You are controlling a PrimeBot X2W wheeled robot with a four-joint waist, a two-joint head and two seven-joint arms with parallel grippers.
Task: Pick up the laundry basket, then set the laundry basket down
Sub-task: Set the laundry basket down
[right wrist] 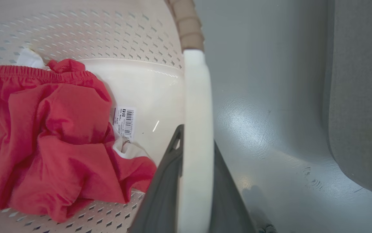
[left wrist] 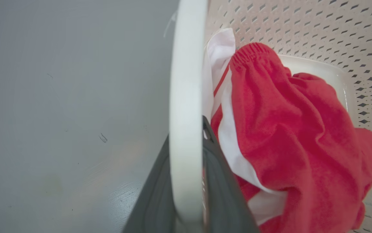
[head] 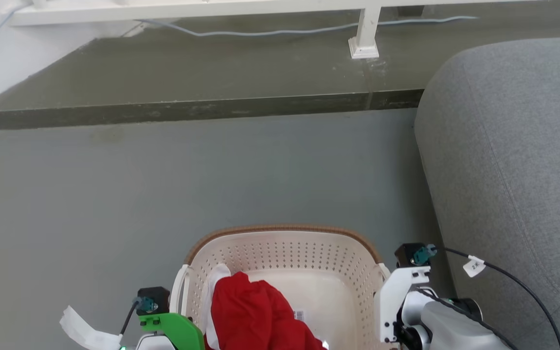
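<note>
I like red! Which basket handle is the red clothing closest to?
The left handle, gripped by the left gripper: the red garment bunches right beside it. Bare basket floor separates it from the right handle.

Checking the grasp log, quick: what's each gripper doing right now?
Left gripper: closed on the laundry basket, at its left side handle.
Right gripper: closed on the laundry basket, at its right side handle.

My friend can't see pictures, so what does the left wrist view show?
The left gripper is shut on the white handle of the laundry basket. A red and white garment lies inside, and grey floor is beside it.
</note>
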